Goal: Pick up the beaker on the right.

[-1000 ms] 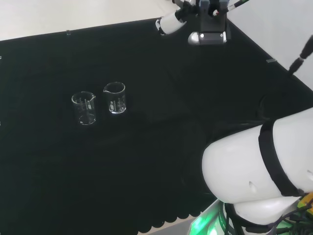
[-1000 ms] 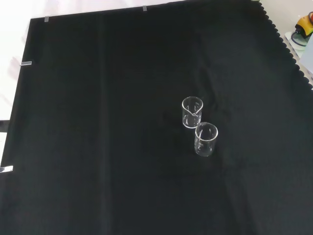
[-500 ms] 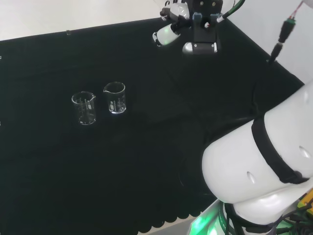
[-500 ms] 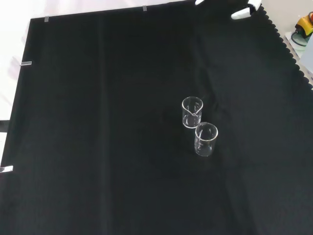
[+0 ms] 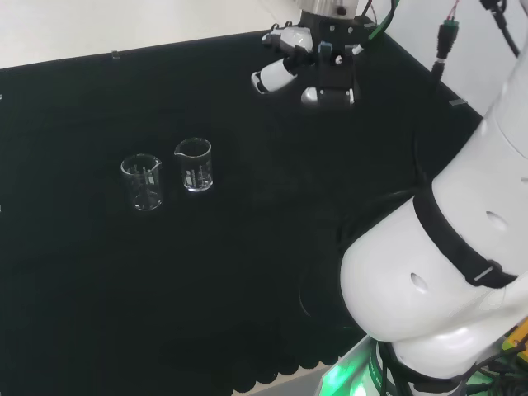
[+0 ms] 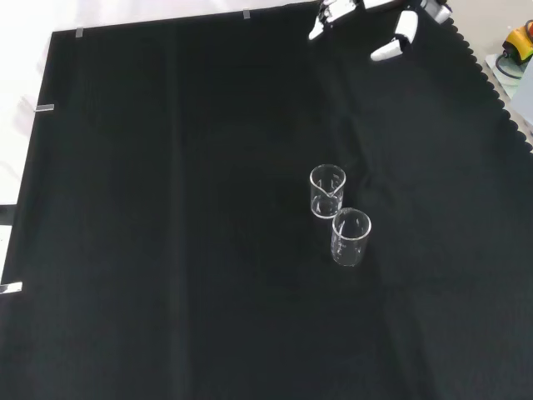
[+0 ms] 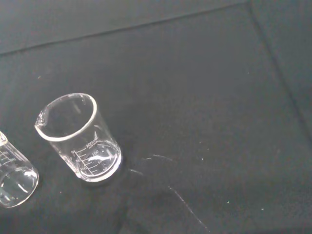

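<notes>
Two small clear glass beakers stand upright and close together on the black cloth. In the head view they are side by side, one on the left (image 5: 142,182) and one on the right (image 5: 194,165). In the front view the same pair stands one behind the other, far (image 6: 327,192) and near (image 6: 351,237). The hand (image 5: 322,58) hangs above the cloth well to the right of and beyond them in the head view, open, holding nothing. Its white fingers (image 6: 390,46) enter at the front view's top. The wrist view shows one whole beaker (image 7: 80,139) and part of the other (image 7: 12,175).
The arm's big white links (image 5: 429,280) take up the head view's lower right. The scalloped cloth edge (image 6: 491,79) runs down the front view's right side, with a yellow object (image 6: 518,40) beyond it. Bare black cloth lies between the hand and the beakers.
The hand has come down and moved toward the beakers, leftward in the head view, and now reaches into the front view's top. The beakers have not moved.
</notes>
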